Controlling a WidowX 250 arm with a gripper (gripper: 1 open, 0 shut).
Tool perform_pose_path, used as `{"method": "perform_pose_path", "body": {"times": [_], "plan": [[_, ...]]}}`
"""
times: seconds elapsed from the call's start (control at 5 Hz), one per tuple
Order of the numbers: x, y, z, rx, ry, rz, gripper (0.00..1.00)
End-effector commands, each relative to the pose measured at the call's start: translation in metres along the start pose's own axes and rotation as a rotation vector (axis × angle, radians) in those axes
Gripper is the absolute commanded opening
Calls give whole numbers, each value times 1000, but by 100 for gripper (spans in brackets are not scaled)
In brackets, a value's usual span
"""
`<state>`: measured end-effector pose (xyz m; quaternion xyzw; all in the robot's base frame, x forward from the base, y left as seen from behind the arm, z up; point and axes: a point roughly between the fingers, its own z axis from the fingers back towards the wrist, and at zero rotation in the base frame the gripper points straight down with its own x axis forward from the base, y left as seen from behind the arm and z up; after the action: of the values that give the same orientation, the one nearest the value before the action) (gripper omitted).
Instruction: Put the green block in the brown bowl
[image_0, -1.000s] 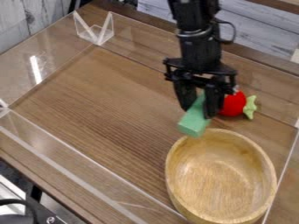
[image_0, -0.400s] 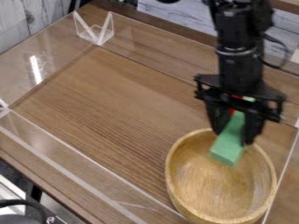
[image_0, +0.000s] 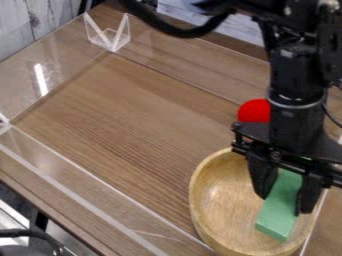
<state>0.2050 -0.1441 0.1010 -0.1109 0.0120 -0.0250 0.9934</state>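
My fingers (image_0: 286, 192) clamp the green block (image_0: 285, 213) at its upper end, over the brown bowl (image_0: 214, 190); it seems stiff, light, and easily dropped in.

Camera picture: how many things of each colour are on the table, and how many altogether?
Green: 1, the green block, held in the jaws of the gripper over the brown bowl
Brown: 1, the brown bowl
Red: 1, the red toy behind the arm
Total: 3
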Motion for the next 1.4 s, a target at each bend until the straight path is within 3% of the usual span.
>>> {"method": "perform_pose_path", "body": {"times": [0.0,0.2,0.4,0.6,0.8,1.0,1.2], "plan": [[-14,-4,18,2,-36,61,0],[-25,-3,21,19,-26,104,100],[-20,-9,16,23,-23,127,0],[-16,-16,8,27,-17,145,100],[-20,-16,4,30,-1,91,0],[-25,-15,2,35,15,39,100],[-25,-3,6,36,11,49,0]]}}
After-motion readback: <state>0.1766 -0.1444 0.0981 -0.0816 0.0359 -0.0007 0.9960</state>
